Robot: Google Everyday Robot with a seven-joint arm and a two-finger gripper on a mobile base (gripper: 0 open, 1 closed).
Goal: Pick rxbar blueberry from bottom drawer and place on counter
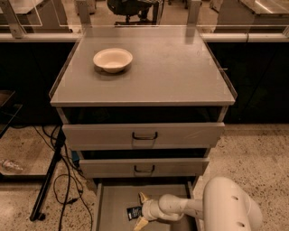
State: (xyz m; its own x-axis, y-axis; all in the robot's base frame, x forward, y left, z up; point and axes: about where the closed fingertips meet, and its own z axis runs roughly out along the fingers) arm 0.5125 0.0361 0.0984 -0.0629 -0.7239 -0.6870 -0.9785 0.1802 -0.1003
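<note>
Speckled terrazzo flooring (255, 151) fills the nearest ground on my screen, with black cables (63, 180) looping over it to the left beside a dark stand leg (45, 191). Nearest to me, the bottom drawer (115, 200) is pulled out, its flat grey floor showing. The white arm (226, 210) comes in from the lower right and reaches across that drawer. At its end the gripper (140, 211) sits low inside the drawer with its two pale fingers (143, 197) spread apart, gripping nothing. The rxbar blueberry (133, 212) lies flat on the drawer floor just left of the wrist, in the gap between the spread fingertips; I cannot tell whether either finger touches it.

Above that, the middle drawer (144, 168) stands slightly out and the top drawer (144, 134) a little further, each with a dark handle at its centre. Over them lies the counter (171, 76), a broad grey top with thin raised side edges. A cream bowl (113, 59) rests upright on its far left part, well apart from everything else.

Behind the cabinet run dark panels (257, 81), then a pale rail (253, 38) with upright posts, and beyond it the base of an office chair (133, 10).
</note>
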